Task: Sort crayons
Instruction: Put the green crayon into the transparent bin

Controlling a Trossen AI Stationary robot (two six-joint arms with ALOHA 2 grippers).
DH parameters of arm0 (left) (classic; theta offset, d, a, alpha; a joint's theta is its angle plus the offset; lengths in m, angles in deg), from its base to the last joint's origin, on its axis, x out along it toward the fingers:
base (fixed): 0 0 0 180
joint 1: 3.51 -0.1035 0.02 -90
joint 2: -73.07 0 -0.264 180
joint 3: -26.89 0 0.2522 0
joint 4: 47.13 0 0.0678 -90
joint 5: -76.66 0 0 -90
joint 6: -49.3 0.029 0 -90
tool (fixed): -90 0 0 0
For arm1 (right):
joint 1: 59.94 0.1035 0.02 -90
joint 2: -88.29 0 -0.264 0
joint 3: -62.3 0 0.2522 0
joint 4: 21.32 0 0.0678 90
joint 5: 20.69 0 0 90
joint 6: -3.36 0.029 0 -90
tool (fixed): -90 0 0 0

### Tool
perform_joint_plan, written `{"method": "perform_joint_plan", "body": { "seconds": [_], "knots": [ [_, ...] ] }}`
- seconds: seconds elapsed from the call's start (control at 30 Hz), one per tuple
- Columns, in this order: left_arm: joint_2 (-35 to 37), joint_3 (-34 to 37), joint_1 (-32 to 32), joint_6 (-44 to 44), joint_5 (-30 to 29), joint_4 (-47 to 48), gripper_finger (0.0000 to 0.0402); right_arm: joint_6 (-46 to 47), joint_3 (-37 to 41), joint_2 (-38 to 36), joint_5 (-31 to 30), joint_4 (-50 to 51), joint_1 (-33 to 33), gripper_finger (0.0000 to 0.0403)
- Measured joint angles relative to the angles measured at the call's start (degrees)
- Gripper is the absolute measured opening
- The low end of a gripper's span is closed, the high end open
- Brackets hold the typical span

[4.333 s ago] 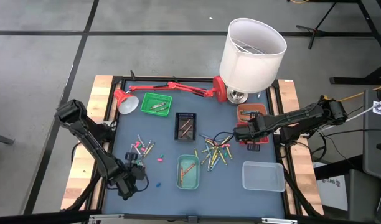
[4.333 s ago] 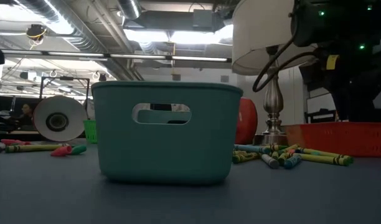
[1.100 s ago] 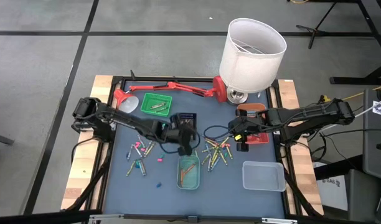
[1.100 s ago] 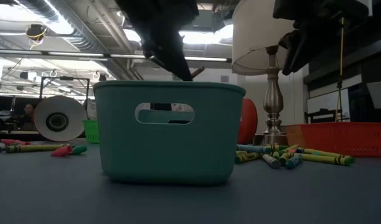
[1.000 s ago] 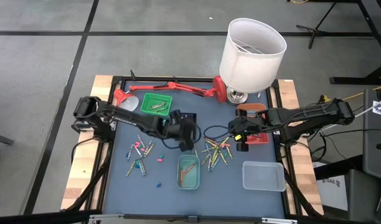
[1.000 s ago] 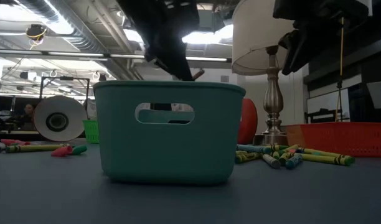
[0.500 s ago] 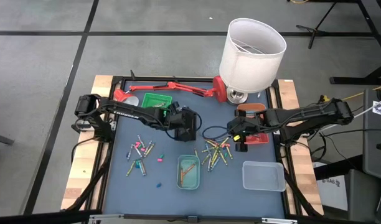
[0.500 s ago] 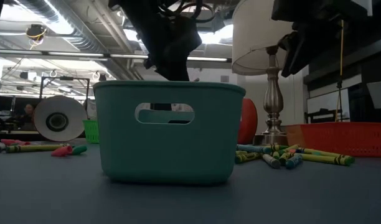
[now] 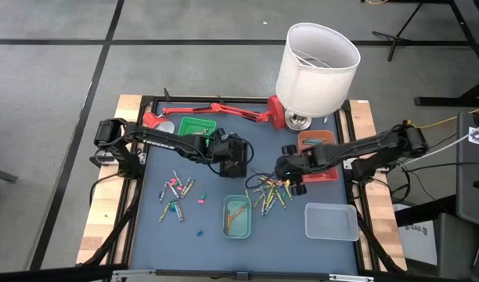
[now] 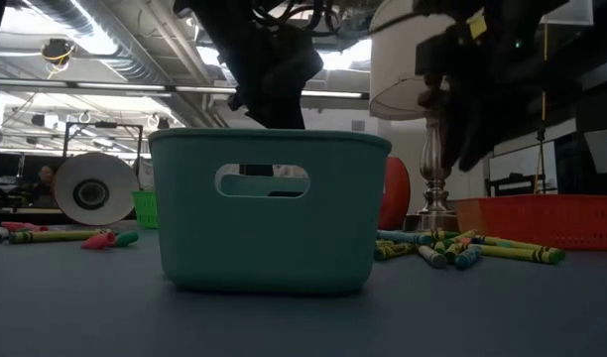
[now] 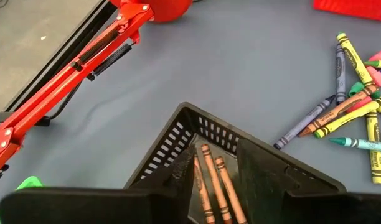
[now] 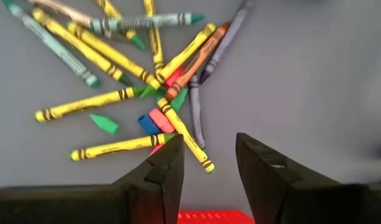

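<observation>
The crayons lie in two loose scatters on the blue table top (image 9: 212,223). The bigger pile (image 9: 271,192), mostly yellow with green, orange and purple mixed in, sits right of centre, just right of the teal bin. The right wrist view looks straight down on that pile (image 12: 141,81), with short pink, blue and green stubs in the middle of it. A smaller scatter of pink and green crayons (image 9: 175,196) lies on the left side, and one blue stub (image 9: 198,232) sits alone nearer the front edge.

Some crayons are already in trays. Three brown crayons (image 11: 210,183) lie side by side in the black mesh tray (image 11: 172,146), and the left gripper (image 9: 233,160) hangs right over that tray, jaws parted and empty, its dark fingers (image 11: 259,180) framing the tray's inside. The teal bin (image 9: 236,215) in front holds a few crayons too, and the green tray (image 9: 196,129) at the far left has some in it.

The right gripper (image 9: 290,174) is down over the big pile's right edge, jaws partly open with nothing between them, the fingers (image 12: 169,171) hovering above the yellow sticks. Behind it sits the red tray (image 9: 318,149). A clear bin (image 9: 331,222) rests at the near right corner.

Along the far edge lies the red desk lamp (image 9: 216,111), and a white-shaded table lamp (image 9: 316,63) stands at the far right.
</observation>
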Motion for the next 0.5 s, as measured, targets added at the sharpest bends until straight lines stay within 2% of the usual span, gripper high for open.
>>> {"method": "perform_joint_plan", "body": {
  "seconds": [0.5],
  "knots": [
    [0.0,0.0,0.0,-0.04,0.0,-0.42,0.0091,-7.18,0.0,11.42,-0.09,0.02,-0.51,0.0144]
  ]
}}
